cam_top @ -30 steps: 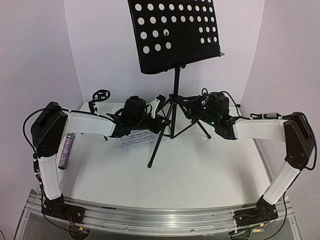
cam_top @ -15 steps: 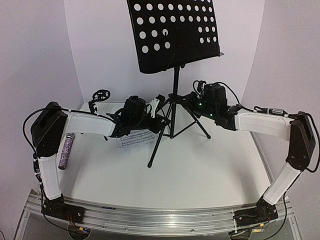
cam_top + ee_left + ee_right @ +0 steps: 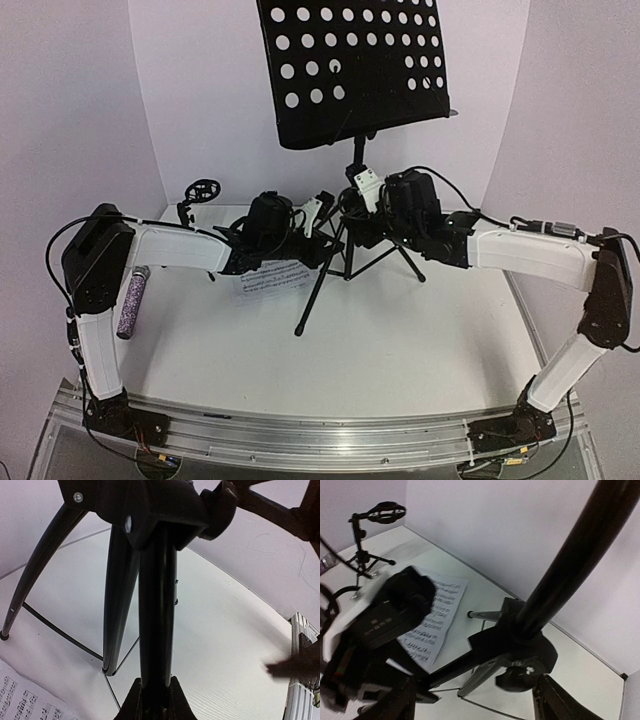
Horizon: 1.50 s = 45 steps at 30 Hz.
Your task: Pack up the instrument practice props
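Note:
The tall black music stand (image 3: 350, 70) rises at the back, its pole and tripod hub (image 3: 525, 645) below the perforated desk. My left gripper (image 3: 318, 214) is shut on one black tube of its tripod (image 3: 157, 630), which runs up between the fingertips (image 3: 134, 702). My right gripper (image 3: 363, 192) is open, and its jaws stand wide on either side of the hub without touching it (image 3: 475, 700). White sheet music (image 3: 270, 278) lies flat under the left arm (image 3: 435, 620) (image 3: 20, 700). The purple microphone (image 3: 132, 300) lies at the far left. The small mic stand (image 3: 200, 195) is upright at the back left (image 3: 370, 530).
White walls close in the table at the back and on both sides. The stand's legs (image 3: 312, 300) spread over the middle of the table. The left wrist body (image 3: 380, 615) shows blurred beside the hub. A metal rail (image 3: 320, 440) runs along the near edge.
My right gripper has opened wide beside the stand's hub. The stand's desk has shifted slightly. The left gripper keeps its hold in the same place.

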Each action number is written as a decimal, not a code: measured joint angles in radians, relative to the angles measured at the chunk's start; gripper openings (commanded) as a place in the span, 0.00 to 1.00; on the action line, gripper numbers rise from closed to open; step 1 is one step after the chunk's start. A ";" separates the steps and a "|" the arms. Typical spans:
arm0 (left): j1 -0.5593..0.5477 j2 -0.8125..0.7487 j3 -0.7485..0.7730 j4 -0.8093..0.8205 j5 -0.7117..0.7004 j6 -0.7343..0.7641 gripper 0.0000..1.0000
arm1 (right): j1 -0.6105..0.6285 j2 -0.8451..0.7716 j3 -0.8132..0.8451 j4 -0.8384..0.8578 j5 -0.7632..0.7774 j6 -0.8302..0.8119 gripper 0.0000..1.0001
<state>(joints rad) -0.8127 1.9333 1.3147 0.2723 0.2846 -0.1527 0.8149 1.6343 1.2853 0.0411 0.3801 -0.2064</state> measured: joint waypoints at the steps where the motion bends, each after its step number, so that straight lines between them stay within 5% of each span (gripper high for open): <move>1: 0.000 0.000 0.001 0.000 0.001 0.001 0.00 | 0.001 -0.022 -0.006 -0.027 -0.026 -0.001 0.89; 5: 0.000 0.000 0.001 0.000 0.003 0.001 0.00 | -0.038 -0.140 -0.037 -0.134 -0.180 0.033 0.86; 11: 0.000 0.000 0.001 0.000 0.005 0.002 0.00 | -0.288 -0.239 -0.084 -0.238 -0.452 0.018 0.81; 18: 0.001 0.004 0.007 -0.006 0.011 0.004 0.00 | -0.422 -0.099 -0.059 -0.302 -0.645 -0.089 0.78; 27: 0.003 0.008 0.012 -0.007 0.024 0.010 0.00 | -0.450 0.086 0.052 -0.256 -0.734 -0.173 0.65; 30: 0.004 0.012 0.017 -0.007 0.036 0.018 0.00 | -0.449 0.121 0.053 -0.213 -0.781 -0.179 0.57; 36: 0.004 0.029 0.033 0.001 0.063 0.035 0.00 | -0.430 0.191 0.042 -0.098 -0.820 -0.161 0.19; 40: 0.017 0.044 0.057 0.007 0.064 0.045 0.00 | -0.404 0.196 0.032 -0.031 -0.799 -0.225 0.04; 45: 0.048 0.077 0.134 -0.032 0.095 0.077 0.00 | -0.382 0.179 -0.004 0.047 -0.736 -0.184 0.00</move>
<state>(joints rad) -0.7647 2.0099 1.4486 0.2402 0.3794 -0.0760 0.4332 1.8135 1.2813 0.0883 -0.3561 -0.3909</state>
